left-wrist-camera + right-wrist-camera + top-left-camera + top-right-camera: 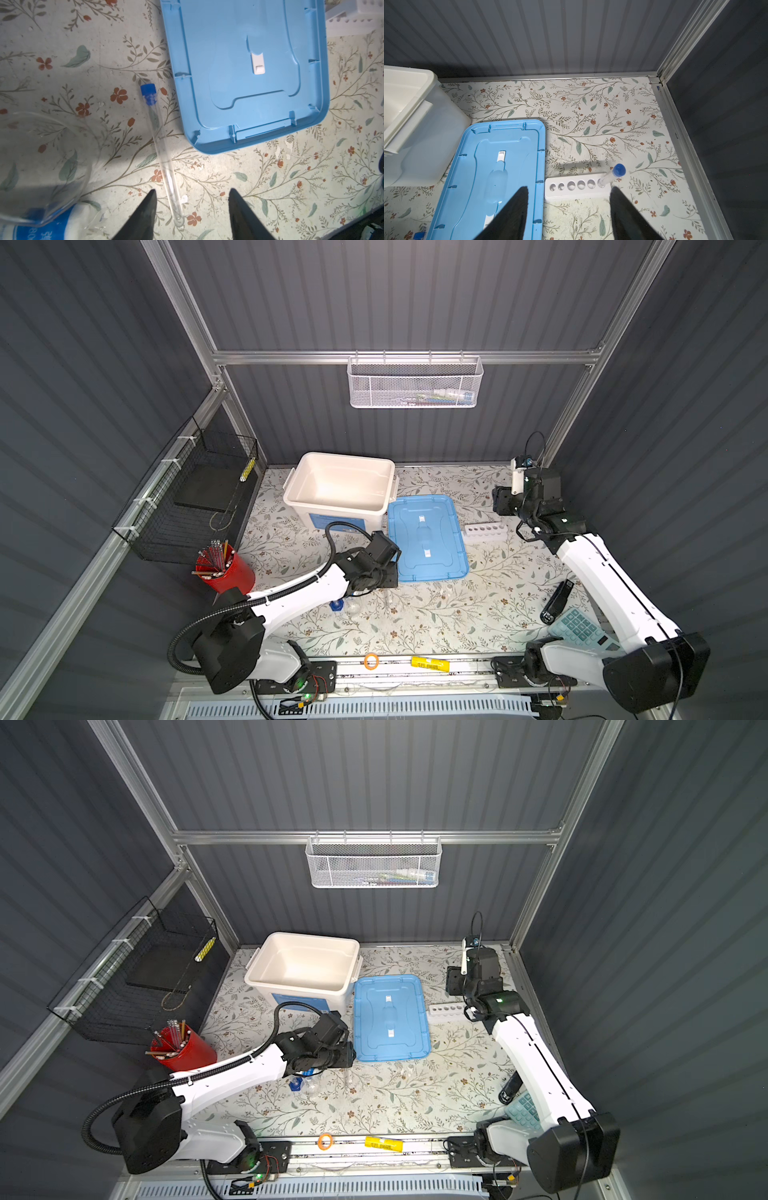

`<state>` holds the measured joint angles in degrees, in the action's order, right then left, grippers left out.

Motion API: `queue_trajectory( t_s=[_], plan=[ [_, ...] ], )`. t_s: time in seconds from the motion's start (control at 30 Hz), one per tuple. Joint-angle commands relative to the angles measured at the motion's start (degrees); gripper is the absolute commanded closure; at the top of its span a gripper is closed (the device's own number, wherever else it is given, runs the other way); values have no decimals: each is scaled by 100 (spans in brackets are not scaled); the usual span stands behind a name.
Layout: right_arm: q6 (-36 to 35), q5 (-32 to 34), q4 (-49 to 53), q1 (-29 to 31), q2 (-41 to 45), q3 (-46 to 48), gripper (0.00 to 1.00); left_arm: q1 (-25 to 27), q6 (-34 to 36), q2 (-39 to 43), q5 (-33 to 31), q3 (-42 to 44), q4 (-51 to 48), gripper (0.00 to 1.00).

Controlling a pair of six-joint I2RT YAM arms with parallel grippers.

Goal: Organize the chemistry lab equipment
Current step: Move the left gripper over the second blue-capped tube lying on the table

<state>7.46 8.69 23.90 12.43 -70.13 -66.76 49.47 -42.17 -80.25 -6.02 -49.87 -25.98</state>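
Left wrist view: the left claw (192,193) hangs low over the floral tabletop (291,176), its two dark fingers (145,212) apart and clamped on nothing. The blue-capped long tube (161,145) lies flat on the tabletop. Its rounded closed end sits between the fingers, just beside one of them; whether it touches that finger I cannot tell. Its cap points away from the claw, alongside the blue lid's long edge, past its near corner. The lid lies inner side up ahead of the claw, and the tube is near its edge but apart from it. On the outer side of that same finger sits a clear vessel (41,166), with the white blue-labelled bottle (41,226) showing past its rim, close by the claw.

Right wrist view: the right claw (569,187) is likewise spread wide and holds nothing. The white holed rack (577,193) rests on the tabletop just beyond its fingertips, one short end close against the lid's long edge. A second blue-capped tube (609,177) stands tilted in the rack's end hole, the one farthest from the lid. The white bin (425,145) stands farther off, on the lid's far side from the rack.
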Motion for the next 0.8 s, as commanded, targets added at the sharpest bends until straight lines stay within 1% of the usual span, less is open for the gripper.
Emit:
queue_trajectory(
  t_s=[0.0,0.37,0.53,0.77],
  plan=[
    [12,-57,-65,22,-65,73,37,12,-99,-240,-65,-127,-355,44],
    [-3,-86,-119,23,-80,137,36,-6,-186,-507,-74,-15,-193,47],
    [-26,-55,-123,23,-62,144,36,-86,-163,-630,46,125,52,51],
    [-39,-34,-127,15,-44,165,36,-158,-36,-764,95,184,125,58]
  ],
)
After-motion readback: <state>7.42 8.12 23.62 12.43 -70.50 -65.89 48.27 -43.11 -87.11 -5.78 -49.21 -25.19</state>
